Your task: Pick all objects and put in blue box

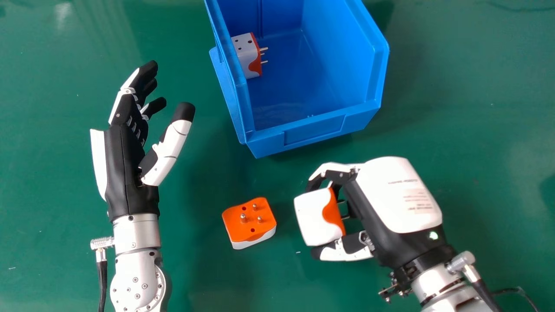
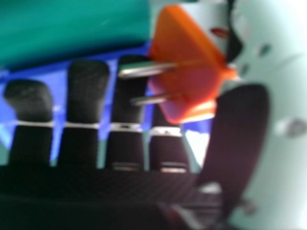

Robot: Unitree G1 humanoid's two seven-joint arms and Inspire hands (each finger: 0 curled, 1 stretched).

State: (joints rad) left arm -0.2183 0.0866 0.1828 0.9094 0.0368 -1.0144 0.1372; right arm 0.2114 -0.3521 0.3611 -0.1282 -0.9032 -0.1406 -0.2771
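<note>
While the right hand (image 1: 394, 195) is pinching a white-and-orange plastic plug adapter (image 1: 312, 216) (pins (image 2: 148, 70) turned inward), a second adapter (image 1: 234, 227) lies on the green bench (image 1: 47, 173), a third adapter (image 1: 246, 58) inside the blue plastic box (image 1: 266, 146); the left hand (image 1: 125, 169) is wide.

We find the left hand (image 1: 123, 169) black at the palm, with a white side plate (image 1: 99, 160), white finger casings and black fingertips (image 1: 149, 68). Its forearm (image 1: 125, 268) is silver, set with round screws (image 1: 137, 296); a black cable (image 1: 102, 281) leaves a ribbed metal connector (image 1: 102, 243). On the right hand (image 1: 366, 212) we record a rounded white cover (image 1: 390, 182), small print and a lit green lamp (image 1: 433, 235).
</note>
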